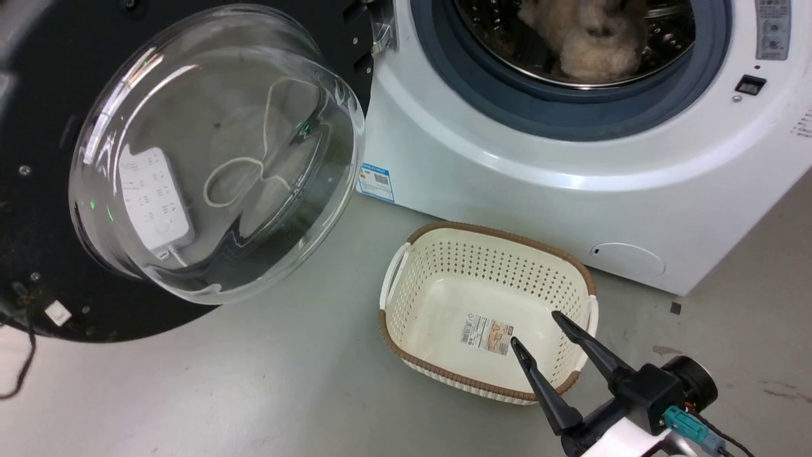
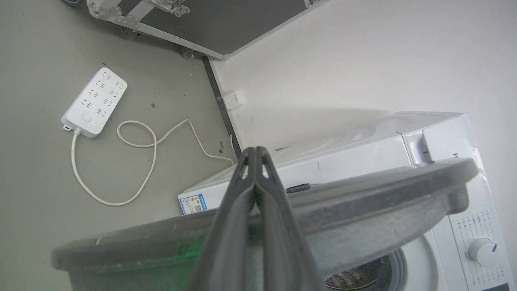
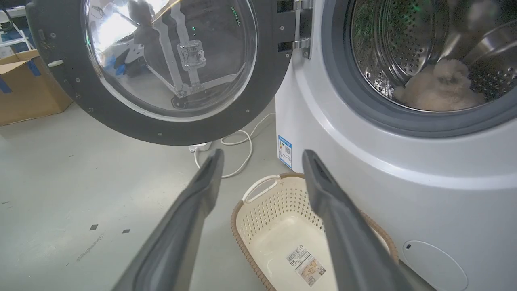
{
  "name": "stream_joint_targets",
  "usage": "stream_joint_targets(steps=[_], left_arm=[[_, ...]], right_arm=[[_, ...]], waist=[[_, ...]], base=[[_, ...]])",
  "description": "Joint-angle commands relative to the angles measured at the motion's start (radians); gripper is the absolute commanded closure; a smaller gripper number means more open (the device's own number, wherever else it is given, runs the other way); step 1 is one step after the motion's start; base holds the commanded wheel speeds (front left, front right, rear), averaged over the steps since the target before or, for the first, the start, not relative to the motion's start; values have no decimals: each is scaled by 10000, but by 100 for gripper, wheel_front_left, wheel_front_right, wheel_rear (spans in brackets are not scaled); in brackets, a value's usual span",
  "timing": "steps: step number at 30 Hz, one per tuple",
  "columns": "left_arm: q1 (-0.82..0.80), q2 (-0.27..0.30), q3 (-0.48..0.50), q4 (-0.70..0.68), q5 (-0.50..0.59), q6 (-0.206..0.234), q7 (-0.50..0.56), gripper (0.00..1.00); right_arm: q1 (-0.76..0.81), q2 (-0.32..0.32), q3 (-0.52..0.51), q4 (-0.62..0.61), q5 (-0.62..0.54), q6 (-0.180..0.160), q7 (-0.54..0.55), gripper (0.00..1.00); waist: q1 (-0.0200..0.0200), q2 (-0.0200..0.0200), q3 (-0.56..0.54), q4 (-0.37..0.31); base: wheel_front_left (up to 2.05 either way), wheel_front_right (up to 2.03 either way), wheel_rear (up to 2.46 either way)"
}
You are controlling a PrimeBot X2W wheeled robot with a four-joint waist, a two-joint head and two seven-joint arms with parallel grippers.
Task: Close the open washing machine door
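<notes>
Door [image 1: 209,158] swung open, fluffy item [image 1: 590,38] inside washer [image 1: 539,190], left gripper [image 2: 255,153] jaws pressed together by door edge, right gripper [image 1: 535,329] jaws wide above basket [image 1: 482,260].

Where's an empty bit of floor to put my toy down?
Free: the grey floor between the washing machine door and the basket, and the patch right of the basket, before the washing machine. Crowded: beyond the door, where the power strip and its cable lie.
</notes>
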State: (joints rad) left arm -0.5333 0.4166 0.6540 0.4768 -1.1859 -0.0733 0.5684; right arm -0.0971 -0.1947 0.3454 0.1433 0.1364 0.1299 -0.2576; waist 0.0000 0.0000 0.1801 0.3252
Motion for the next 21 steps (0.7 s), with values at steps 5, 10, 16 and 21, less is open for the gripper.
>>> stream_joint_targets(steps=[5, 10, 16, 21], left_arm=[[999, -660, -292, -721, -531, -222, 1042, 100], [2049, -1382, -571, -1850, -959, -245, 1969, 100], [3351, -2565, -1225, -3545, -1288, -125, 2865, 100], [4551, -3456, -2257, -5304, -1419, 326, 3295, 100]], right_arm=[[48, 141, -23, 146, 185, 8, -42, 0], [243, 352, -203, 191, 215, 8, -42, 0], [512, 579, -493, 183, 164, 8, -42, 0], [591, 668, -701, 160, 16, 8, -42, 0]], waist=[[0, 0, -497, -18], [0, 0, -953, -43], [0, 0, -1358, -125], [0, 0, -1430, -416]], base=[[0, 0, 0], [0, 0, 0], [0, 0, 0], [0, 0, 0]])
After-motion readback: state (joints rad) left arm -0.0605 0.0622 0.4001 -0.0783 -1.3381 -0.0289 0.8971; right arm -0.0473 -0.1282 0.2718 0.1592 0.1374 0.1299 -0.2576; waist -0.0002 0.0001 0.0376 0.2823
